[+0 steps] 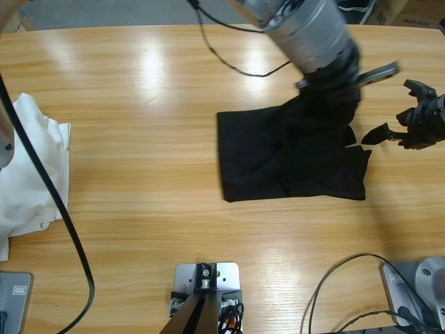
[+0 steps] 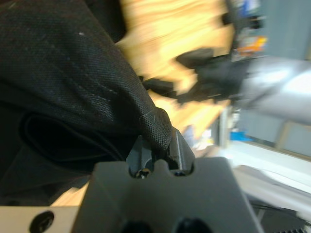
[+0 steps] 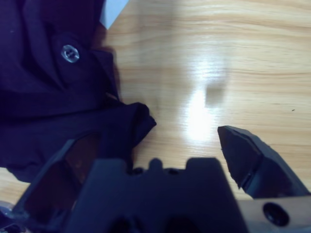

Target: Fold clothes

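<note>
- The left gripper (image 2: 156, 150) has its jaws clamped on a pinched ridge of the black polo (image 1: 292, 156); the cloth bunches over the jaw tips in the left wrist view. In the high view this arm comes down from the top onto the garment's far right corner.
- The right gripper (image 3: 155, 155) has its jaws spread wide and holds nothing. One jaw lies over the polo's edge, the other over bare wood. In the high view it sits just right of the garment (image 1: 407, 125).
- The polo lies right of centre on the surface (image 1: 139, 174), mostly flat, its far right part lifted and rumpled. A button (image 3: 70, 53) shows near the right jaws.
- To fold well, I judge the left arm should keep the pinch firm and carry the corner low across the garment, so the layer lays over without dragging the rest.
- The right jaws could close on the near right edge to match that lift; otherwise the fold may skew.
- A white garment (image 1: 31, 174) is heaped at the left edge, well apart.
</note>
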Available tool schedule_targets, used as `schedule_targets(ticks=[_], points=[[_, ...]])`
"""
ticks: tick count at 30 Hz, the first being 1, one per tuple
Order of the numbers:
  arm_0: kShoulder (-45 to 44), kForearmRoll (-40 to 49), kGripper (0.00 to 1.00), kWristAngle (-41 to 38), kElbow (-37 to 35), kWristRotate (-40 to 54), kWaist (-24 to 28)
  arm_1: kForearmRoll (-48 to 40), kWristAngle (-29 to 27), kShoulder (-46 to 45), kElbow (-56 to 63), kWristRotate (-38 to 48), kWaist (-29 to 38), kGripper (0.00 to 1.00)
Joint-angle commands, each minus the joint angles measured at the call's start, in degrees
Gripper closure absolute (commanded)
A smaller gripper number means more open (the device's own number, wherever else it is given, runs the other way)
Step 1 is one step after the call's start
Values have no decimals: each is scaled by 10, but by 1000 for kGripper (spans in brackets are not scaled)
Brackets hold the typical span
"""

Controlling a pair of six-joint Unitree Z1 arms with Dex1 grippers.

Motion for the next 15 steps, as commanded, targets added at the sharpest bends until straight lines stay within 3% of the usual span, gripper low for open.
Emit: schedule_targets(ticks=[1, 7, 8, 9, 10, 15], points=[[44, -69, 1000, -29, -352, -23, -15, -3, 0, -2, 17, 9, 6, 0], [45, -26, 1000, -11, -352, -8, -14, -3, -1, -5, 18, 9, 6, 0], [45, -16, 807, -9, -352, -2, -14, -3, -1, -5, 18, 9, 6, 0], [43, -2, 265, -3, -352, 2, -14, -3, -1, -6, 18, 9, 6, 0], [41, 11, 53, 3, -353, 2, -14, -2, -2, -6, 18, 9, 6, 0], [33, 23, 36, 15, -353, 4, -15, -1, -9, -10, 18, 10, 18, 0]])
